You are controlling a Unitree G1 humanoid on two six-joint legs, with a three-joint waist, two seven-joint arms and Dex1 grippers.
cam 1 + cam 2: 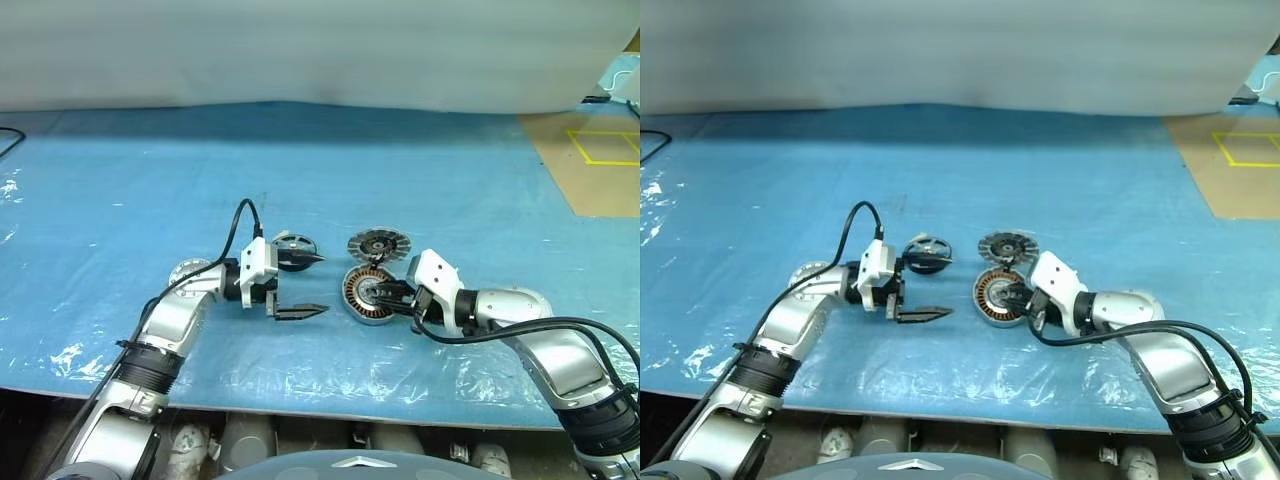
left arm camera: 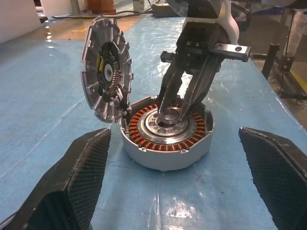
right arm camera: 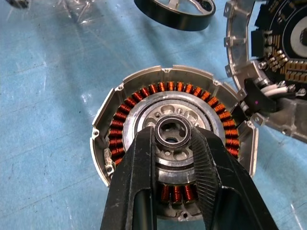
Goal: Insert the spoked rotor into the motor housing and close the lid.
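1. Copper-orange windings ring the motor housing (image 3: 172,148), which is seen lying flat on the blue sheet (image 1: 150,190), with the right gripper (image 3: 175,132) set over it.
2. The right gripper's two black fingers (image 3: 139,182) are closed just over the housing's raised central hub, one finger at each side of the dark bearing ring; the ring is pinched between the tips.
3. The lid (image 2: 106,74) is seen standing open, tilted up at the housing's edge and joined to it by short wires, on the side away from the robot.
4. The spoked rotor (image 1: 293,247) is laid on the sheet, apart from the housing and on the robot's left of it.
5. The left gripper (image 1: 312,284) is held level with its fingers spread wide, pointing toward the housing and gripping nothing; one fingertip lies over the rotor in the head views, the other stands nearer the robot; whether the rotor is touched cannot be told.
6. One housing, one lid, one rotor and two grippers are counted.
7. The work surface is covered by a blue, shiny, wrinkled sheet; a pale wall (image 1: 300,50) is seen behind it, and a brown floor with yellow tape lines (image 1: 605,150) at the far right.
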